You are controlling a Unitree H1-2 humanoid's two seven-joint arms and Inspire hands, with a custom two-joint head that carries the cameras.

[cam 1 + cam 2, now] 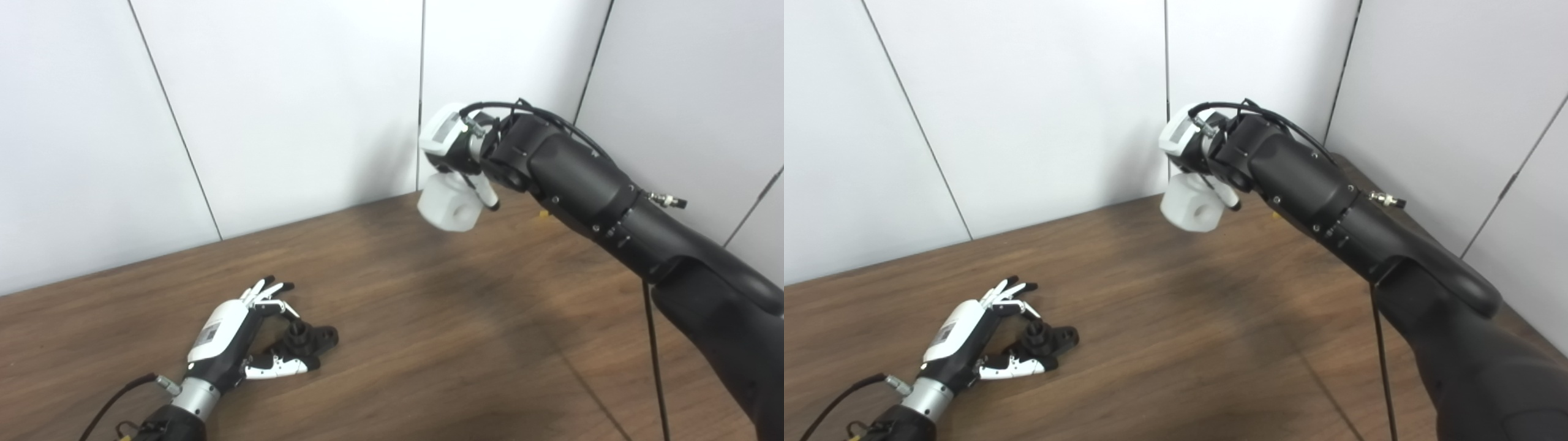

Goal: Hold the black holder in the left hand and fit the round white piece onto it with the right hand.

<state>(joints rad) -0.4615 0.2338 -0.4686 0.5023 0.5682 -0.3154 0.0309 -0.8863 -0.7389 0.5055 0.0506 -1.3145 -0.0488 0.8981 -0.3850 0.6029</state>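
The black holder [306, 341] lies on the wooden table at the lower left, a short post standing up from its base. My left hand [245, 334] rests around it, index finger and thumb closed on it, the other fingers extended. High at the back, my right hand [456, 153] is shut on the round white piece [449, 207], which hangs below the palm in the air, with a hole in its side facing the camera. The white piece [1190, 207] is well above the table and far to the right of the holder [1048, 340].
The wooden table [429, 343] meets white wall panels at the back and right. A thin black cable [654, 355] hangs down by my right forearm. A small yellow bit [542, 214] lies near the back right corner.
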